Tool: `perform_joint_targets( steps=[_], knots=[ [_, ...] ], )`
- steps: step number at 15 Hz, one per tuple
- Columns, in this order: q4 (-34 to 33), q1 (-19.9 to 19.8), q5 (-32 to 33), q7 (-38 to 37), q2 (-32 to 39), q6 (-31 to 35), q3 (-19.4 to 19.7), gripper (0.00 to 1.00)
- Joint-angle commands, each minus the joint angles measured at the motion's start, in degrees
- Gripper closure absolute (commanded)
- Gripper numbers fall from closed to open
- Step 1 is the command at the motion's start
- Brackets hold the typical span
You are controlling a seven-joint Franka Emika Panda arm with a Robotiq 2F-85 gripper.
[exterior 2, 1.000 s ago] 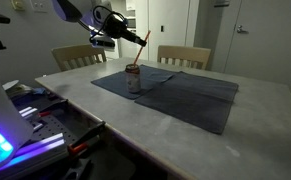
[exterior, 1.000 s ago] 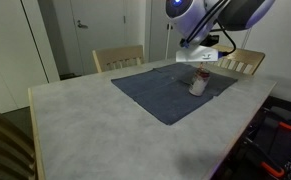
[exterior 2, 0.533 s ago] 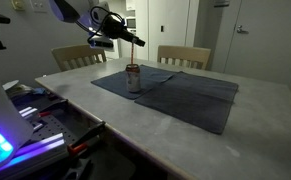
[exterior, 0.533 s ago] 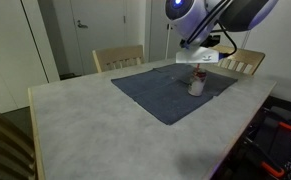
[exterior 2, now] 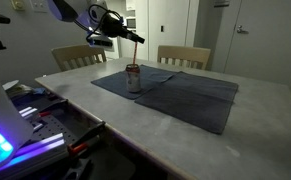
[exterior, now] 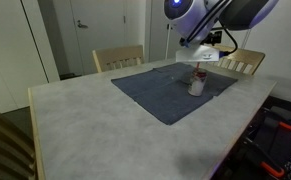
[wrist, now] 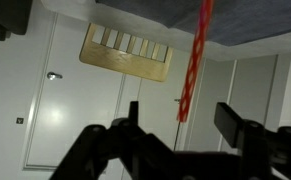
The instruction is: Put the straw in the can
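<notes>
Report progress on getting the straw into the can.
Apparently done: the straw stands between the open gripper's fingers, touching neither, and in an exterior view rises from the can on the blue cloth. In hand: nothing. Left: lifting the gripper clear; the can's opening is too small to confirm.

**Blue cloth spread on pale stone-look table**

A broad rectangular table [exterior: 80, 125] with a pale, mottled grey top fills the middle of both exterior views. A dark blue cloth [exterior: 150, 92] lies flat directly on it, covering only part of the surface and leaving a wide stretch of bare top on the near side. In an exterior view the cloth [exterior 2: 190, 98] sits toward the table's far long edge. In the wrist view, a strip of the cloth [wrist: 145, 12] runs along the top border.
</notes>
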State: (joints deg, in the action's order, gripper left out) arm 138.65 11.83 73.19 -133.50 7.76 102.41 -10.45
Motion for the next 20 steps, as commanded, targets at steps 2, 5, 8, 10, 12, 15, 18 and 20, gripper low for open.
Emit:
perform_joint_targets(
  steps=[2,5,8,10,12,15,18,20],
  knots=[
    [0.43,-0.63,-0.12,5.43,-4.34,1.80,-0.43,0.00],
    [0.66,-1.45,-1.62,11.57,-8.80,8.21,0.08,0.00],
    [-0.21,-2.03,-5.83,21.04,-13.29,18.11,1.35,0.00],
    [-1.67,-2.13,-10.94,28.72,-14.66,23.12,2.51,0.00],
    [-3.16,-2.03,-17.54,37.13,-15.09,26.64,3.39,0.00],
    [-5.77,-1.82,-28.11,48.81,-13.24,29.68,3.52,0.00],
    [-7.42,-1.79,-38.77,59.81,-10.92,30.84,3.01,0.00],
    [-8.32,-1.92,-45.86,67.10,-8.90,30.55,2.77,0.00]
  ],
)
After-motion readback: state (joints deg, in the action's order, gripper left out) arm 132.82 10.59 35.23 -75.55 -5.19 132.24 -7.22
